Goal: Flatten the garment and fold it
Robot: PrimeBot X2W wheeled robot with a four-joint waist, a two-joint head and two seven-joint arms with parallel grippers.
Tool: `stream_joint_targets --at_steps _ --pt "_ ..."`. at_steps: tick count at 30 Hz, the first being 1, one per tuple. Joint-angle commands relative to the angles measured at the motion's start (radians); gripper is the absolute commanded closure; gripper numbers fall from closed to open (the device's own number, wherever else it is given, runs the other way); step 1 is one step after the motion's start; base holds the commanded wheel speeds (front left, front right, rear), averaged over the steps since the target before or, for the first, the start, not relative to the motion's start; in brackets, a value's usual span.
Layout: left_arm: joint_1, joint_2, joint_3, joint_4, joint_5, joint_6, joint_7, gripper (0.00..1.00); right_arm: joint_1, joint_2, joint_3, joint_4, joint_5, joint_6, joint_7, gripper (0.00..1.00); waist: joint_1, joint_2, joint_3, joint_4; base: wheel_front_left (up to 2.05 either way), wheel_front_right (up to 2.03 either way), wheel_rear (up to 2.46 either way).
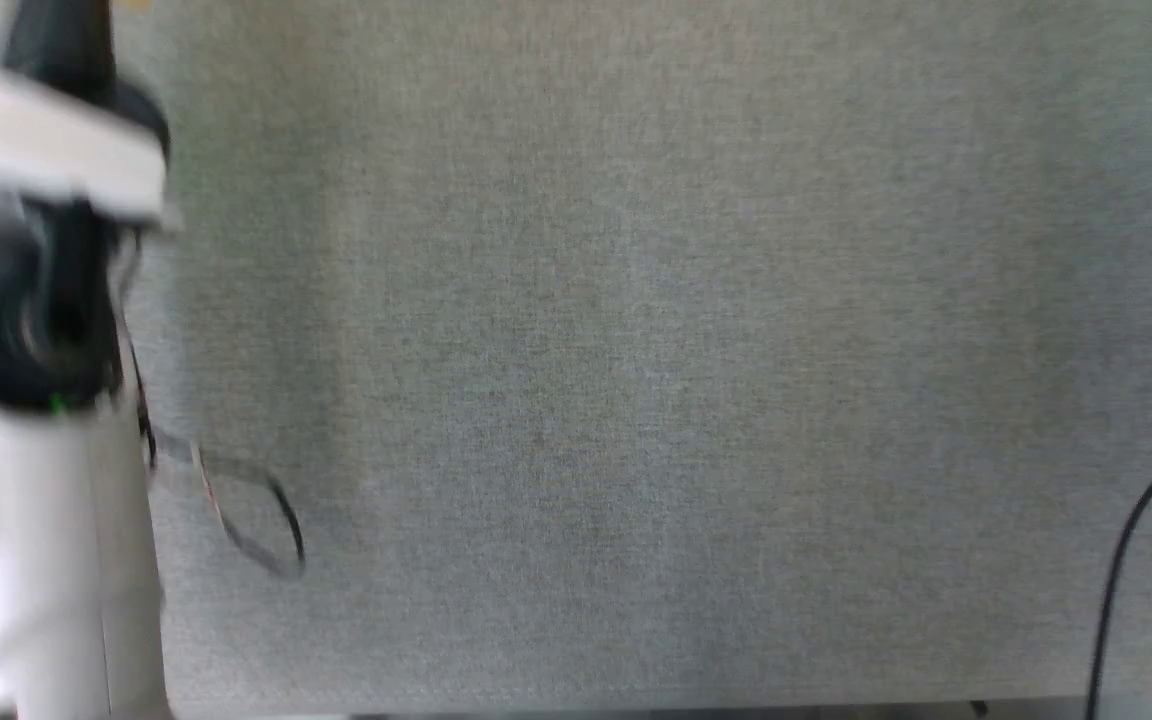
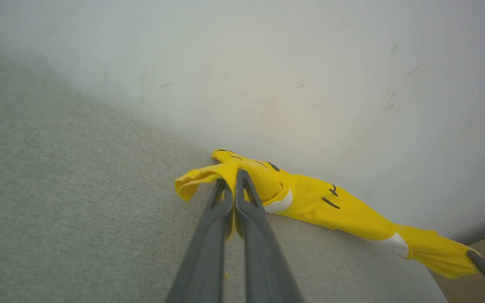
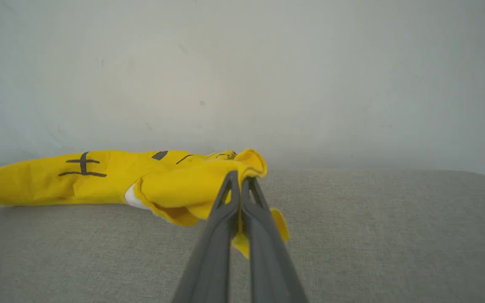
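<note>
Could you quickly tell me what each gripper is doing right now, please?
Left gripper: closed, pinching one end of the yellow garment.
Right gripper: closed, pinching the garment's other end.

A grey-green woven fabric worktop (image 1: 636,350) carries a thin black cable (image 1: 1122,552) that curves across its front right corner. A blurred loop of thin dark wire (image 1: 261,525) sits near its left edge. A pale, scuffed white wall (image 2: 267,63) rises behind the far edge. A tan surface (image 2: 465,288) shows past one corner.
</note>
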Motion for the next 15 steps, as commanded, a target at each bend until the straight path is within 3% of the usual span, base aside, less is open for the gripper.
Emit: stream_joint_targets --at_steps 1,10,15 --pt "0.079 -0.005 0.010 -0.048 -0.007 0.015 0.008 1.00 0.083 0.014 -0.035 -0.043 0.016 -0.001 0.013 1.00 0.0003 0.0000 -0.078 -0.011 0.00 0.00 0.00" --pt "0.464 -0.018 0.016 -0.138 -0.036 0.053 0.095 1.00 0.459 0.130 -0.183 -0.198 0.085 -0.001 0.114 1.00 0.0003 0.0000 -0.219 -0.020 0.00 0.00 0.00" --pt "0.657 -0.024 -0.015 -0.125 -0.061 0.024 0.144 1.00 0.646 0.176 -0.239 -0.234 0.112 -0.001 0.168 1.00 0.0003 0.0000 -0.288 -0.016 0.00 0.00 0.00"
